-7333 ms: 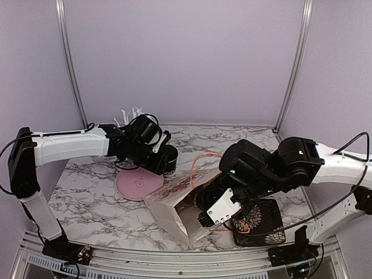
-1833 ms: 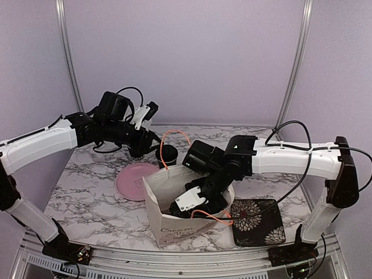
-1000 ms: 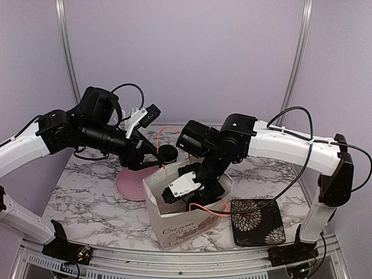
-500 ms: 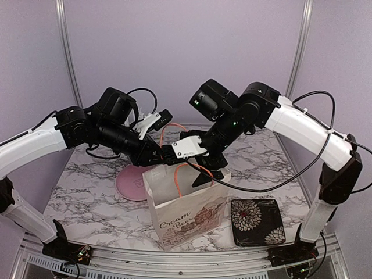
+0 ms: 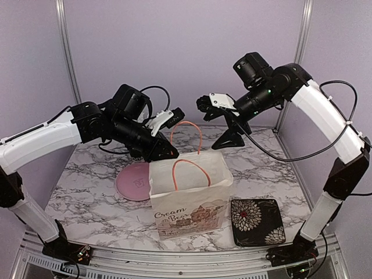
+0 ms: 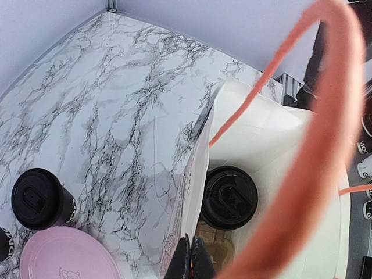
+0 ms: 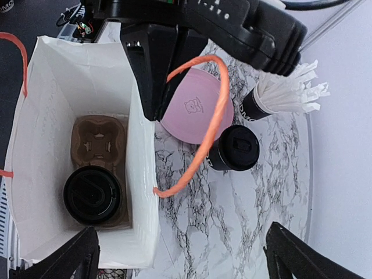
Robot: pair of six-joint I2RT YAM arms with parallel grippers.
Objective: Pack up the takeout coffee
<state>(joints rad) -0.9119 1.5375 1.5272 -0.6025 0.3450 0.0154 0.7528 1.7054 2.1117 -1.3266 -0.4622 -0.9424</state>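
Left gripper (image 5: 170,154) is pinching the orange handle of the paper bag (image 5: 192,195), jaws together; right gripper (image 5: 213,122) is hanging wide apart; bag front is reading "Cream Bea…"

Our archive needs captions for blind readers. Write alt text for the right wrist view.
Looking down into an open white paper bag: one lidded coffee cup sits in a brown cup carrier at the bottom. The left gripper pinches the bag's orange handle; a second lidded cup stands outside on the marble table beside a pink plate.
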